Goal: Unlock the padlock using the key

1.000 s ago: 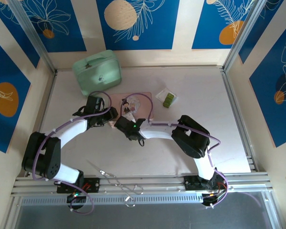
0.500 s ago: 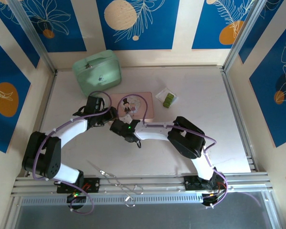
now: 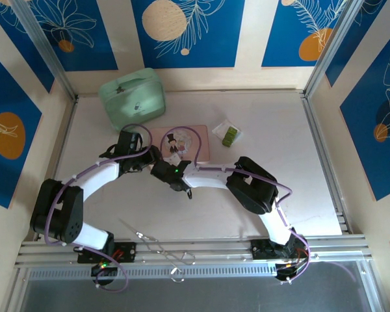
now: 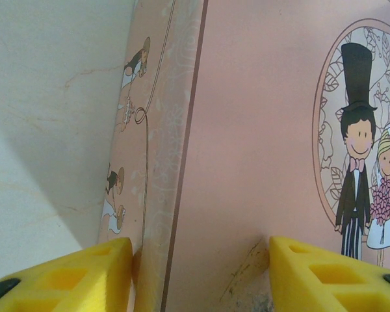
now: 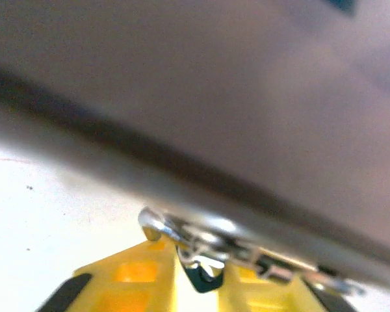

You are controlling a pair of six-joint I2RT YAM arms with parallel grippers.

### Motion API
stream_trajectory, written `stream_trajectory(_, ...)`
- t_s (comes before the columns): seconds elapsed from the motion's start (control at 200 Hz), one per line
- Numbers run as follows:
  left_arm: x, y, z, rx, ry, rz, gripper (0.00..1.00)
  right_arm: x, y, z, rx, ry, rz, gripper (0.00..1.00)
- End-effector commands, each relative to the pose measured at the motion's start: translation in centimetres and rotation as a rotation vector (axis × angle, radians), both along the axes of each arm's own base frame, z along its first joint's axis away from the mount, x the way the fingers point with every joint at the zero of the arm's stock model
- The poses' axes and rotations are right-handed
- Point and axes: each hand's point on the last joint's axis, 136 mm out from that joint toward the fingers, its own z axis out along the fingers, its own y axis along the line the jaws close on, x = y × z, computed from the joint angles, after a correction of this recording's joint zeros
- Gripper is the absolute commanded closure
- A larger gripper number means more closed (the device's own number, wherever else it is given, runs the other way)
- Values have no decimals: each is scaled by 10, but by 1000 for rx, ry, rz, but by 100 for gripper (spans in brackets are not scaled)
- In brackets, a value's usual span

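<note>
- The right hand [image 3: 164, 170] sits at the near left corner of the tin [image 4: 260, 130], low over the table [image 4: 45, 130]. Its fingers are pressed close on a tiny silvery thing with a blue part, which I take to be the padlock [image 5: 201, 255]. The wrist view is blurred, so the grip is a judgement.
- The padlock lies just under the tin's near edge, touching or almost touching it. I cannot make out the key.
- To do this step well, hold the padlock firmly and turn its keyhole to face open space away from the tin wall. A slack pinch on so small a body would let it twist when the key pushes.
- The left hand [image 4: 198, 255] is spread wide, one finger against the tin's left edge and one over its lid. It grips the tin between them, so it is already steadying the tin.
- Towards the far edge, a small olive block [image 3: 229, 135] and a green case [image 3: 133, 97] stand well apart from the work.
</note>
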Motion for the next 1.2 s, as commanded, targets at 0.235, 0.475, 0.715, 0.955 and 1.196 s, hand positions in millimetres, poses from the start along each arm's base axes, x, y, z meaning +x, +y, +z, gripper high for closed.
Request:
stream_trajectory(0.235,-6,-1,-15,-5,58,-7,48,-6,-25,9,-275,-88,-71,100)
stream_trajectory(0.475,-8,-4,-19,-32,67,-1,48,-12,-13,-6,-437,-119,-69,82)
stream_trajectory(0.715,-8,-2,-17,-24,72,5,48,-40,38,0,-81,-23,159,58)
stream_trajectory(0.955,-4,1,4,-11,42,12,43,-48,32,59,422,57,148,52)
stream_trajectory(1.196,0,7,20,22,16,11,43,-26,-3,83,809,162,-29,74)
